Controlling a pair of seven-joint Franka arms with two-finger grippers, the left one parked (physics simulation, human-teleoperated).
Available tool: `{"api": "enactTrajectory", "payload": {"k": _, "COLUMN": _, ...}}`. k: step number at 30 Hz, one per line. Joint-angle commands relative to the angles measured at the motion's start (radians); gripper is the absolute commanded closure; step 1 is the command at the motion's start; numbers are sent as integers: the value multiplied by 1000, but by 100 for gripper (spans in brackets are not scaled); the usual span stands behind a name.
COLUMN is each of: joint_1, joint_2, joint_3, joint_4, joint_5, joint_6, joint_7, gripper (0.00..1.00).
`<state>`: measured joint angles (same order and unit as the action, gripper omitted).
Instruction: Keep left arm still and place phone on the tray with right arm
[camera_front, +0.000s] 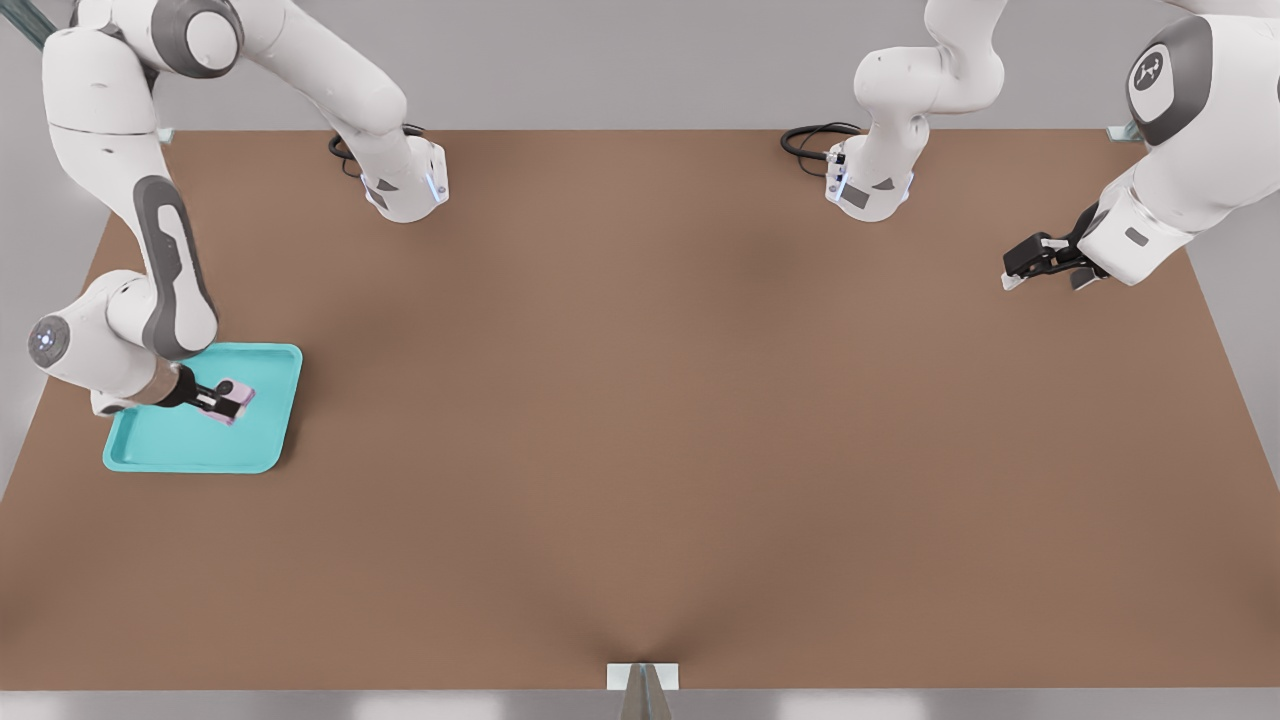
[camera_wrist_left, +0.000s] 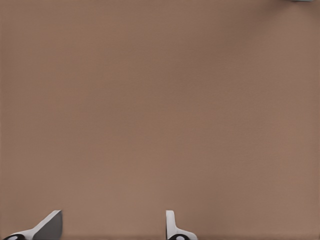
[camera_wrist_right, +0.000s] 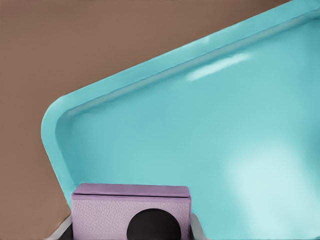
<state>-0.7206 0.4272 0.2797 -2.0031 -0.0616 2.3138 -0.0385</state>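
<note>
The end effector (camera_front: 226, 400) covers part of the phone (camera_front: 238, 401), whose lower half the right wrist view cuts off.

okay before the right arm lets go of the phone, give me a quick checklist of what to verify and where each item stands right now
1. Phone held by the gripper: ok, the fingers are shut on its sides in both the front and right wrist views.
2. Phone over the tray, not the table: ok, it sits inside the rim, toward the front view's right half.
3. Phone resting on the tray floor: cannot tell, no view shows whether there is a gap beneath it.
4. Phone level: cannot tell, it looks slightly tilted in the front view.
5. Landing area free of other things: ok, only bare turquoise shows around the phone.
</note>
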Motion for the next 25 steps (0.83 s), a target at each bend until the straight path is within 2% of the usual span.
{"api": "enactTrajectory", "payload": {"k": 1, "joint_1": -25, "joint_2": 18, "joint_3": -1, "joint_4": 11, "joint_5": -6, "joint_6": -24, "joint_7": -604, "gripper": 16}}
{"api": "enactTrajectory", "payload": {"k": 2, "joint_1": -37, "joint_2": 22, "joint_3": -1, "joint_4": 7, "joint_5": -6, "joint_6": -25, "joint_7": -603, "gripper": 0}}
{"api": "enactTrajectory", "payload": {"k": 4, "joint_1": -39, "joint_2": 13, "joint_3": 12, "joint_4": 17, "joint_5": -6, "joint_6": -45, "joint_7": -592, "gripper": 0}}
{"api": "enactTrajectory", "payload": {"k": 6, "joint_1": -23, "joint_2": 4, "joint_3": 39, "joint_4": 160, "joint_5": -6, "joint_6": -201, "joint_7": -589, "gripper": 0}}
{"api": "enactTrajectory", "payload": {"k": 8, "joint_1": 13, "joint_2": 1, "joint_3": 159, "joint_4": 443, "joint_5": -47, "joint_6": -459, "joint_7": -522, "gripper": 0}}
{"api": "enactTrajectory", "payload": {"k": 9, "joint_1": 24, "joint_2": -5, "joint_3": 261, "joint_4": 535, "joint_5": -69, "joint_6": -551, "joint_7": -430, "gripper": 0}}
{"api": "enactTrajectory", "payload": {"k": 10, "joint_1": 18, "joint_2": -31, "joint_3": 393, "joint_4": 552, "joint_5": -136, "joint_6": -582, "joint_7": -298, "gripper": 0}}
{"api": "enactTrajectory", "payload": {"k": 11, "joint_1": 64, "joint_2": -149, "joint_3": 409, "joint_4": 547, "joint_5": -126, "joint_6": -625, "joint_7": -213, "gripper": 0}}
{"api": "enactTrajectory", "payload": {"k": 12, "joint_1": 393, "joint_2": -249, "joint_3": 99, "joint_4": 546, "joint_5": -101, "joint_6": -686, "joint_7": -117, "gripper": 0}}
{"api": "enactTrajectory", "payload": {"k": 13, "joint_1": 633, "joint_2": -318, "joint_3": -206, "joint_4": 546, "joint_5": 38, "joint_6": -746, "joint_7": -112, "gripper": 0}}
{"api": "enactTrajectory", "payload": {"k": 14, "joint_1": 765, "joint_2": -381, "joint_3": -336, "joint_4": 504, "joint_5": 39, "joint_6": -752, "joint_7": -69, "gripper": 0}}
{"api": "enactTrajectory", "payload": {"k": 16, "joint_1": 843, "joint_2": -398, "joint_3": -389, "joint_4": 506, "joint_5": 32, "joint_6": -780, "joint_7": -35, "gripper": 0}}
{"api": "enactTrajectory", "payload": {"k": 18, "joint_1": 843, "joint_2": -389, "joint_3": -379, "joint_4": 503, "joint_5": 34, "joint_6": -795, "joint_7": -18, "gripper": 0}}
{"api": "enactTrajectory", "payload": {"k": 21, "joint_1": 843, "joint_2": -234, "joint_3": -370, "joint_4": 666, "joint_5": 37, "joint_6": -846, "joint_7": 3, "gripper": 0}}
{"api": "enactTrajectory", "payload": {"k": 25, "joint_1": 843, "joint_2": -240, "joint_3": -373, "joint_4": 659, "joint_5": 35, "joint_6": -840, "joint_7": 2, "gripper": 0}}
